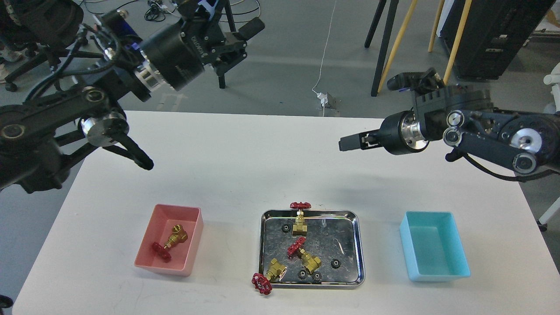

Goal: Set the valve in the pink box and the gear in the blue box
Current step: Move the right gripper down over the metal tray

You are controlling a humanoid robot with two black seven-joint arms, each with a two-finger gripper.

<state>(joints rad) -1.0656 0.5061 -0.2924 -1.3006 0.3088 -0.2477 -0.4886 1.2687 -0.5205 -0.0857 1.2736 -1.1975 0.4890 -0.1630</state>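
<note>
One valve lies on its side inside the pink box at the front left. Three more valves sit at the steel tray: one lying at its back rim, one in the middle, one hanging over the front-left corner. Several black gears lie in the tray, such as one gear at the right. The blue box stands empty at the front right. My left gripper is raised high at the back left, open and empty. My right gripper hovers above the table's right half, seen side-on.
The white table's back edge runs behind both arms. Beyond it on the floor are black tripod legs, wooden poles, cables and an office chair at the far left.
</note>
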